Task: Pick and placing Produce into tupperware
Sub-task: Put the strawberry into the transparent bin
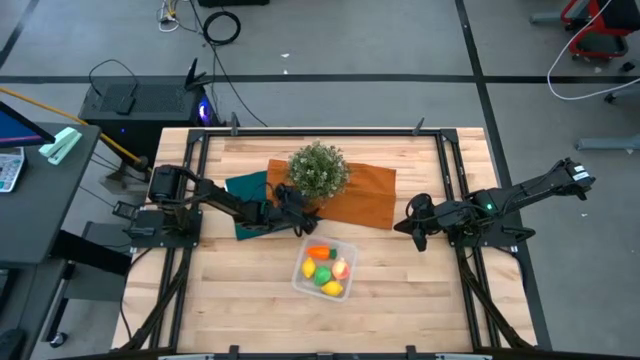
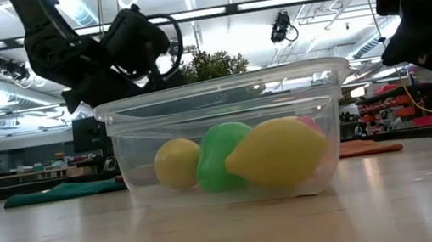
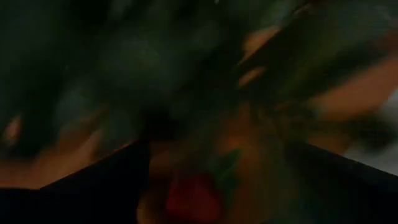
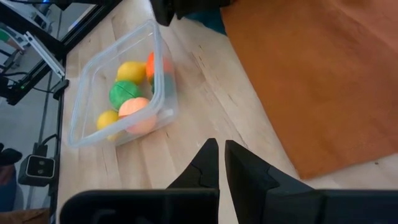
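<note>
So the tupperware sits on the table a bit toward the near edge, and all five bits of produce look to be inside it already: two lemons, the carrot, the green piece and the peach-coloured fruit. From the low view the lemons and the green piece sit bunched together on the bottom of the box, well below the rim, so nothing looks ready to roll out.

The left pincer hangs over by the bushy plant, right at the edge of the orange cloth and teal cloth, just beyond the box. Its wrist view is a dark smear of leaves, with something red and green close to the fingers, but it's wide open and not holding anything.

The right pincer is off to the right side of the table, well apart from the box, fingers pinched nearly together with nothing between them. Looks parked out of the way so the left arm gets the middle.

My read: the task is basically done, unless the left one is going for one more piece by the plant.
</note>
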Tool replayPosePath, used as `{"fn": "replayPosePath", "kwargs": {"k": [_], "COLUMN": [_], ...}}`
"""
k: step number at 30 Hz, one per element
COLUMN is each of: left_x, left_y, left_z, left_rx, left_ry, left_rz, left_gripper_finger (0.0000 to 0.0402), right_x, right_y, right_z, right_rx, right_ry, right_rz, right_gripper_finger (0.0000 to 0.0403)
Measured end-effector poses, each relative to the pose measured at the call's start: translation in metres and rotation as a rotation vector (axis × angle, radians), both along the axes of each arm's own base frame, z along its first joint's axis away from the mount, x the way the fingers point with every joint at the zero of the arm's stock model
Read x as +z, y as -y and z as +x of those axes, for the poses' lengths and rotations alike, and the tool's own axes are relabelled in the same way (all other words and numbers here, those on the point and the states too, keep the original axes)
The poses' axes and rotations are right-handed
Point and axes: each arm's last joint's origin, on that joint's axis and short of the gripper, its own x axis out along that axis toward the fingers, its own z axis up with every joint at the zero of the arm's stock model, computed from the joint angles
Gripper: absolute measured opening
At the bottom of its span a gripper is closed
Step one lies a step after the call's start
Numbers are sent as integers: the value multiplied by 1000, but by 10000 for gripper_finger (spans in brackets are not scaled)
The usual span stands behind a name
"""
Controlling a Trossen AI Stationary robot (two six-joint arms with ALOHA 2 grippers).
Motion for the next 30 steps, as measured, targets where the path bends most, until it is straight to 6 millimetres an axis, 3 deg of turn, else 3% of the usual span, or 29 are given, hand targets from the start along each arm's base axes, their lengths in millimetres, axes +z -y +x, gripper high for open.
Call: {"fn": "replayPosePath", "kwargs": {"k": [30], "left_x": [-6], "left_y": [-9], "left_z": [-3], "left_rx": [-44], "left_ry": [-65], "left_rz": [-85], "left_gripper_finger": [354], "right_x": [0], "right_y": [1], "right_z": [0], "right_rx": [-17], "right_ry": [4], "right_rz": [-12], "right_gripper_finger": [0]}}
